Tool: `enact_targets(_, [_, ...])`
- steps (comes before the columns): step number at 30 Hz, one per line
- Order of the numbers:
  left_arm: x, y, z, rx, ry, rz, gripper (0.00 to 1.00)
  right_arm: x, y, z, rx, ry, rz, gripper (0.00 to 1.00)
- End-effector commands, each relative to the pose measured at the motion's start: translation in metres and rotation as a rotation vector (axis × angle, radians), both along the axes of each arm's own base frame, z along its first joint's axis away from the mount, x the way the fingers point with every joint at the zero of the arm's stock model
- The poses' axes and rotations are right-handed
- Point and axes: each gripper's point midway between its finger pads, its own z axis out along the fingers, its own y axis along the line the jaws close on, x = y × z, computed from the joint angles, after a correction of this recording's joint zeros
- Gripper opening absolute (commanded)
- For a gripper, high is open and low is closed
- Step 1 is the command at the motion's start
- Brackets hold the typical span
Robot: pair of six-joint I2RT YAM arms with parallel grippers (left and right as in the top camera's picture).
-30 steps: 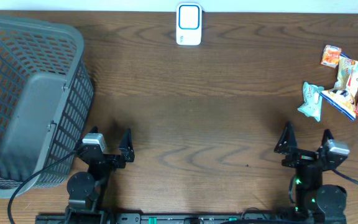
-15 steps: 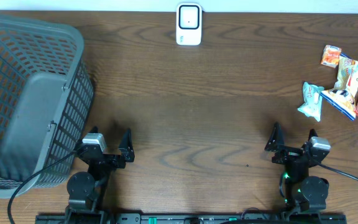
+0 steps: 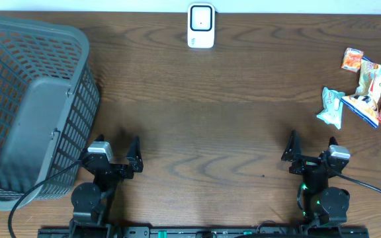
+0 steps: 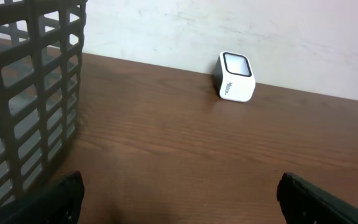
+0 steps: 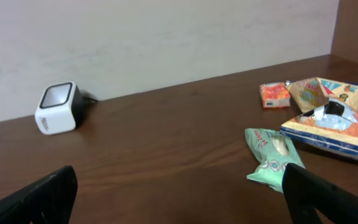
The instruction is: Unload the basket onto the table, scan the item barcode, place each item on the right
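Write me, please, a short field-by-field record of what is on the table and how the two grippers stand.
scanner: white scanner, far edge of the table, untouched
basket: grey basket, left side, no items visible inside
items: green packet and other snack packets, lying at the right edge
left gripper: open, empty, near edge beside the basket
right gripper: open, empty, near edge, apart from the packets
status: no item picked up yet

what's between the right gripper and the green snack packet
Nothing: only bare brown table lies between the open right gripper and the green packet. The overhead view shows this, and the right wrist view agrees.
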Motion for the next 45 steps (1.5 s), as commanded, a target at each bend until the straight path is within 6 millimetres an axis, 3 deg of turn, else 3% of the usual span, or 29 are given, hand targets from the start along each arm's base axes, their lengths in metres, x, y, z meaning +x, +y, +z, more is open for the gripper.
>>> enact_targets(1, [-0.0002, -0.0001, -0.0166, -0.01, 0.042, 0.0, 0.98, -0.0003, 0.0013, -0.0005, -0.037, 0.004, 0.008, 0.99])
enact_targets(16, [-0.0002, -0.0001, -0.0166, -0.01, 0.042, 0.0, 0.98, -0.0002, 0.002, -0.0011, -0.04, 0.006, 0.012, 0.99])
enact_targets(22, [-0.0002, -0.0001, -0.0167, -0.01, 0.043, 0.0, 0.98, 0.0, 0.0058, -0.0021, -0.159, 0.021, 0.041, 0.99])
enact_targets(45, [-0.0002, -0.0001, -0.0166, -0.01, 0.042, 0.0, 0.98, 0.0013, 0.0065, -0.0071, -0.158, 0.043, 0.048, 0.99])
